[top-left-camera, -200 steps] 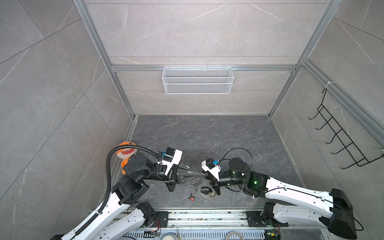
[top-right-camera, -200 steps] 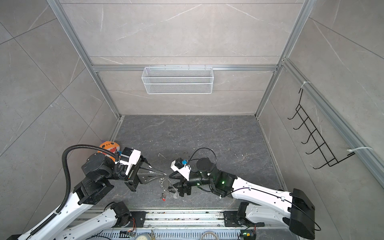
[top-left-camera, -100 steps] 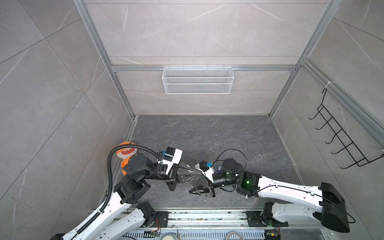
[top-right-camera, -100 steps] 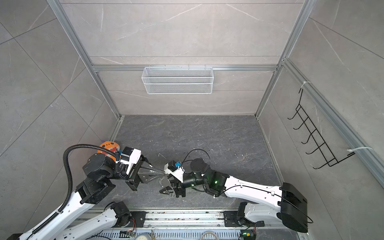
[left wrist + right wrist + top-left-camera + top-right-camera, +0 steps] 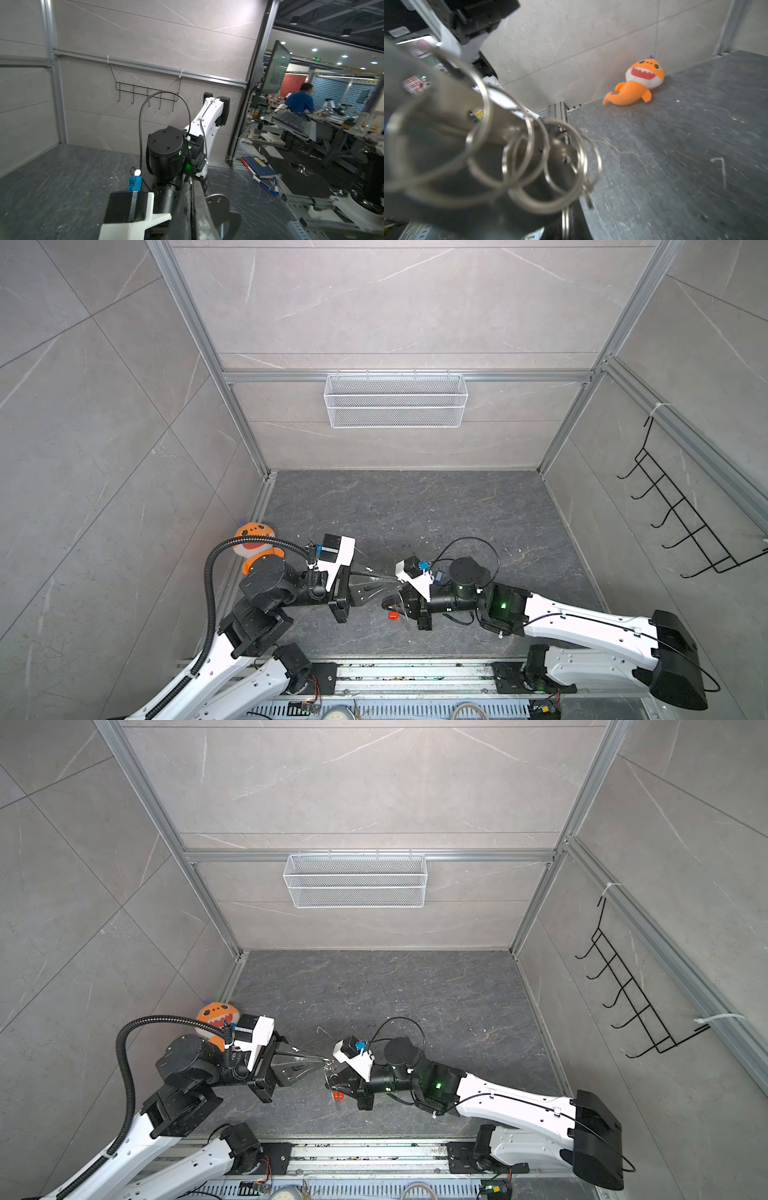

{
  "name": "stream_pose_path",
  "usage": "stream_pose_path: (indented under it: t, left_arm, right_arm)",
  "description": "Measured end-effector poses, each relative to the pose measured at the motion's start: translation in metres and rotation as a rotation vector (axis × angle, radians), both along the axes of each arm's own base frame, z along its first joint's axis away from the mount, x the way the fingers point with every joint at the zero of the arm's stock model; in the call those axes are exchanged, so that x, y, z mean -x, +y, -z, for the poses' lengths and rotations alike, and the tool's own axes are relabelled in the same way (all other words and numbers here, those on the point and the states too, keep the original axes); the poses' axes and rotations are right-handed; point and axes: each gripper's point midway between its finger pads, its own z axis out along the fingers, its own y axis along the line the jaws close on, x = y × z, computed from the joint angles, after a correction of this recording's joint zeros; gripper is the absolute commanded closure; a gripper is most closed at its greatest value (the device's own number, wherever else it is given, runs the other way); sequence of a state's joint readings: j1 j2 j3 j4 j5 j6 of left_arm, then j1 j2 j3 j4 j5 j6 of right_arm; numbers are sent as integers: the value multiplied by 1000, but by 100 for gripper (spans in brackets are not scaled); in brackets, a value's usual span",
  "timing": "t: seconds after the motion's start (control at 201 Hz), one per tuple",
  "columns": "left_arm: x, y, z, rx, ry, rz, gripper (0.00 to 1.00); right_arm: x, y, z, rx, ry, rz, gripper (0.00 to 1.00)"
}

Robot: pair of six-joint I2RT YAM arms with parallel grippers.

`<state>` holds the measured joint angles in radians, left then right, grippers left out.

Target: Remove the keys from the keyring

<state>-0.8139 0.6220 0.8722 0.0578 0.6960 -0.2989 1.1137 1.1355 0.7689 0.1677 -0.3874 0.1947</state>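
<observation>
The keyring is a bunch of several linked silver rings, blurred and close in the right wrist view. It hangs between both grippers above the dark floor. My left gripper is shut, its pointed tips pinching a bit of ring metal. My right gripper faces it from the right and is shut on one ring. A key with a red tag sits just below the right fingers. I cannot tell whether it hangs or lies on the floor.
An orange plush toy lies against the left wall behind my left arm. A white wire basket hangs on the back wall. A black hook rack is on the right wall. My right wrist is close ahead of the left fingers.
My right gripper reached left toward the left gripper's tips and closed from open to shut on a ring. The red-tagged key shifted slightly with it. The left arm drew back slightly to the left.
</observation>
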Motion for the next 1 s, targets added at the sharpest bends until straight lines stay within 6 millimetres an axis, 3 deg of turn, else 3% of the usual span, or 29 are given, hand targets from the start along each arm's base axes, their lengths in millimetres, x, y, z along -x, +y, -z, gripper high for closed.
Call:
stream_pose_path:
  t: [0.204, 0.349, 0.473, 0.603, 1.001]
  left_arm:
    - [-34, 18, 18, -14, 87, -253, 64]
    - [-76, 27, 59, -95, 244, -480, 56]
    - [-96, 33, 98, -164, 349, -596, 50]
    - [-100, 29, 116, -205, 390, -602, 50]
    - [-68, -3, 119, -251, 387, -329, 55]
  right_arm:
    - [-23, -28, 43, 240, 33, 186, 100]
    - [-31, -47, 63, 385, 58, 272, 100]
    - [-37, -64, 78, 490, 62, 336, 100]
    - [-37, -72, 81, 535, 65, 347, 100]
    - [-20, -68, 38, 411, 2, 236, 100]
